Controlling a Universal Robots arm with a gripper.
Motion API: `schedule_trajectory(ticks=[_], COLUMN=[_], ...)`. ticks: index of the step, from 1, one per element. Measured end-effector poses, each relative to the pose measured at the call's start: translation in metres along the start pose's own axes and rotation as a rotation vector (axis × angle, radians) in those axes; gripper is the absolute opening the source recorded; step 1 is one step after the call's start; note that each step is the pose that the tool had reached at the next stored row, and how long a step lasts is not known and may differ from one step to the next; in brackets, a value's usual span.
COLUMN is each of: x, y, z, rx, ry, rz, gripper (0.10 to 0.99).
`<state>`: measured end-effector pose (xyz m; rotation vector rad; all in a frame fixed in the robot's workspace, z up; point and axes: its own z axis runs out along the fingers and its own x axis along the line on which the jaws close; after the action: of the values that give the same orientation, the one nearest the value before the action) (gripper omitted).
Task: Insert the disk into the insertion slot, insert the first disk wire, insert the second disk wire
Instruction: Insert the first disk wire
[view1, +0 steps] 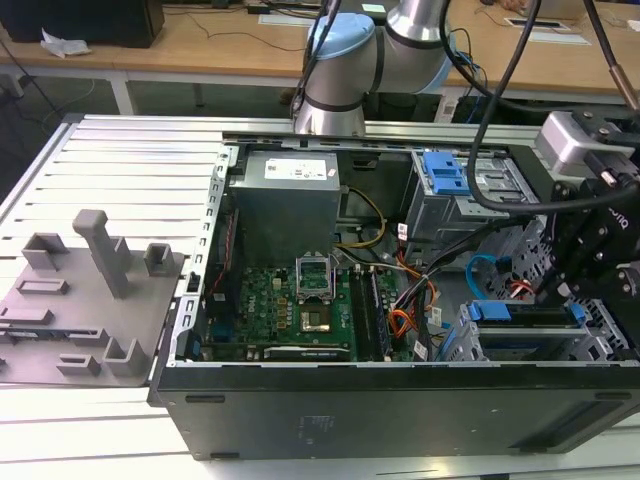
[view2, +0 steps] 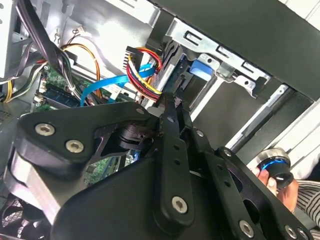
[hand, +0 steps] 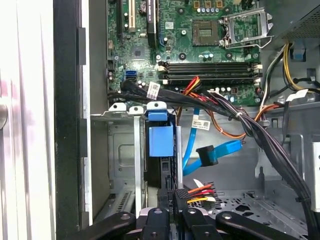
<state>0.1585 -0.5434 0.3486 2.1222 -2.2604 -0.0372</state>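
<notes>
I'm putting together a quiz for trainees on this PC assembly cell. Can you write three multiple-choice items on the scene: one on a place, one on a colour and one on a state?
1. Where is the disk?
A) in the insertion slot of the metal cage
B) on the grey fixture tray
C) flat on the motherboard

2. What colour is the second disk wire?
A) green
B) light blue
C) white

3. How is that wire's plug?
A) seated in the disk
B) lying on the grey fixture tray
C) hanging free beside the disk

Answers:
1 A: the first wrist view shows the disk's blue carrier sitting inside the cage bay.
2 B: the cable loops light blue next to the cage.
3 C: the plug hangs apart from the disk, with a gap between them.
</notes>
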Motion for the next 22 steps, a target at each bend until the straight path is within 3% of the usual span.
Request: schedule_trajectory(ticks=[22], x=[0.0011], y=[-0.0083], z=[0.0082], rx=[-0.002], ry=[-0.0061], rz=[0.0], gripper=[0.165])
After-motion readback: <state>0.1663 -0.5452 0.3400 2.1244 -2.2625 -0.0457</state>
